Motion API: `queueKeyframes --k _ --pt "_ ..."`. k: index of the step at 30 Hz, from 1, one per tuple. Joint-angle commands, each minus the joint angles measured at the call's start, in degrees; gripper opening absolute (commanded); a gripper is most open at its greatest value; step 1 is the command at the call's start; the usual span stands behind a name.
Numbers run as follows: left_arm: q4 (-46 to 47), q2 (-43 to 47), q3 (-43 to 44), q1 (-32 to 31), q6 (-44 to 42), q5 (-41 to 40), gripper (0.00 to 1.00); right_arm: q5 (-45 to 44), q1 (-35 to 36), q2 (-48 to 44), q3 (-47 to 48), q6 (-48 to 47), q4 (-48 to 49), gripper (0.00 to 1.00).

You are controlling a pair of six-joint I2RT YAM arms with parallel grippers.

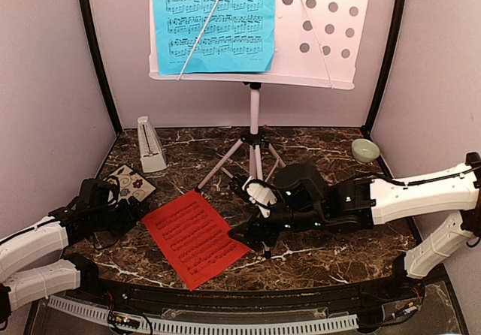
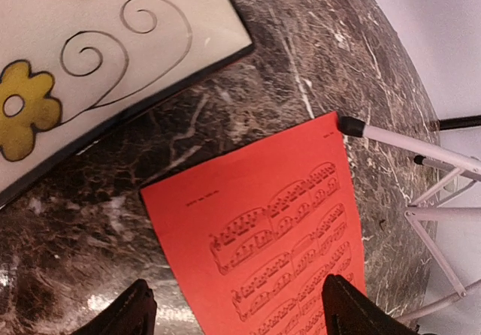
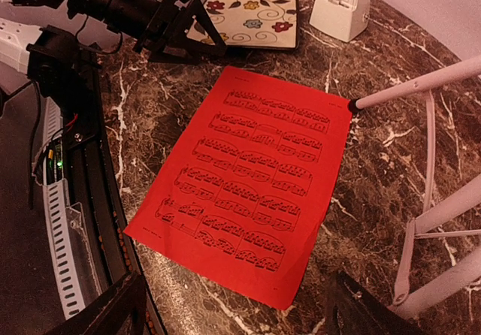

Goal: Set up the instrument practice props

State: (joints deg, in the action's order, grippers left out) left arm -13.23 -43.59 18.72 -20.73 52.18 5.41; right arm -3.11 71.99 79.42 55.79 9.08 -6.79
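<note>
The white perforated music stand (image 1: 323,27) stands at the back on tripod legs (image 1: 254,151). A blue music sheet (image 1: 214,19) rests on its left half under a clip arm. The red-orange music sheet (image 1: 194,237) lies flat on the marble table in front; it also shows in the left wrist view (image 2: 263,230) and the right wrist view (image 3: 248,185). The pale grey metronome (image 1: 150,146) stands at the back left. My left gripper (image 1: 131,209) is open and empty at the sheet's left edge (image 2: 237,316). My right gripper (image 1: 252,237) is open and empty just right of the sheet (image 3: 233,312).
A floral square coaster (image 1: 129,183) lies by the left gripper, beside the red sheet's far corner (image 2: 98,64). A small green bowl (image 1: 365,150) sits at the back right. One tripod leg's black foot (image 3: 353,104) touches the sheet's far corner. Pale walls enclose the table.
</note>
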Motion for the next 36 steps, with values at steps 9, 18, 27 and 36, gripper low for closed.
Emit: queueKeyframes --k 9,18,27,36 --pt "11.1 -5.0 -5.1 12.0 -5.0 9.4 0.80 -6.9 2.3 21.2 9.1 4.8 3.6 0.78" --pt "16.8 -9.2 -7.5 16.7 -6.9 14.5 0.80 -9.9 1.3 33.3 17.9 4.7 -0.3 0.69" --pt "26.3 -19.3 -8.1 16.9 -8.6 19.4 0.79 -7.1 -0.9 39.7 19.7 5.0 0.1 0.59" --pt "39.5 -28.1 -9.0 16.9 -7.3 28.8 0.72 -2.7 -1.5 41.4 18.0 4.3 1.7 0.57"
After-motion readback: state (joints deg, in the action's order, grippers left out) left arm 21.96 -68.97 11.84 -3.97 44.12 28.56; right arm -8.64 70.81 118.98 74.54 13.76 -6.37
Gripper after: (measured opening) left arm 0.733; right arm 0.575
